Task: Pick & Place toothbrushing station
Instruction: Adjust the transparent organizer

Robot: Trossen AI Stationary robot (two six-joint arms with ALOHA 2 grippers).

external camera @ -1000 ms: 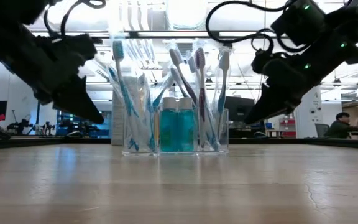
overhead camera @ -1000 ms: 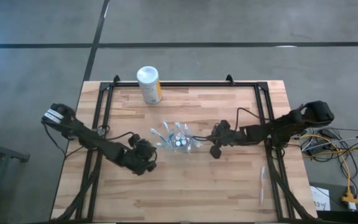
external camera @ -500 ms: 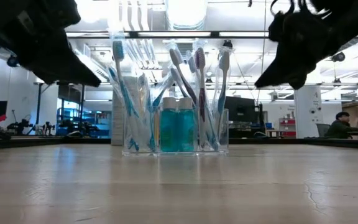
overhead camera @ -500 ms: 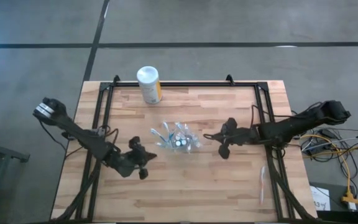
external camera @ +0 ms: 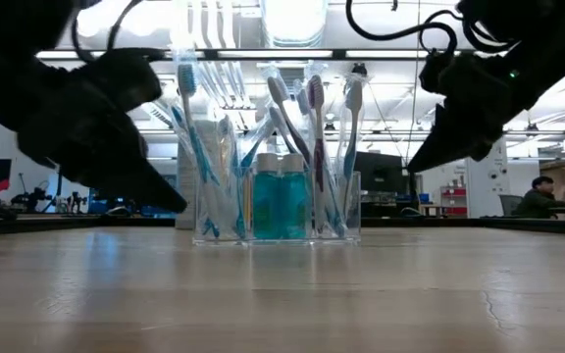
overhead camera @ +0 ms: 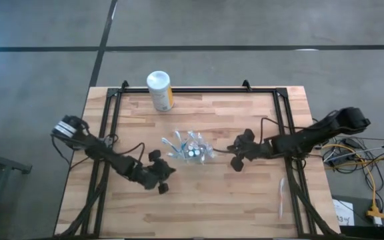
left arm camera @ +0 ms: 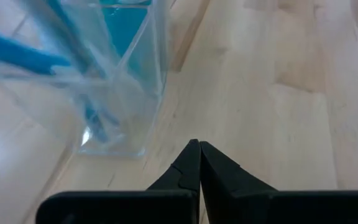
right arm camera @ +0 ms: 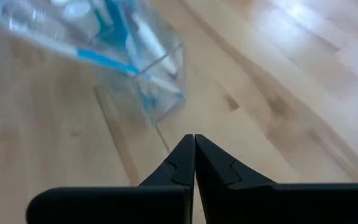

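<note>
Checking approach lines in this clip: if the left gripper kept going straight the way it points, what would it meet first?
Probably the clear cup of toothbrushes: the left gripper, fingers shut, aims just beside its corner, so it might pass over bare table.

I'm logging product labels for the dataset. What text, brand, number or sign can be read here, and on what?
None can be read.
Canister: its yellow label is too small to read.
Teal tubes in the clear cup: no print shows.
Toothbrushes: no marking shows.
</note>
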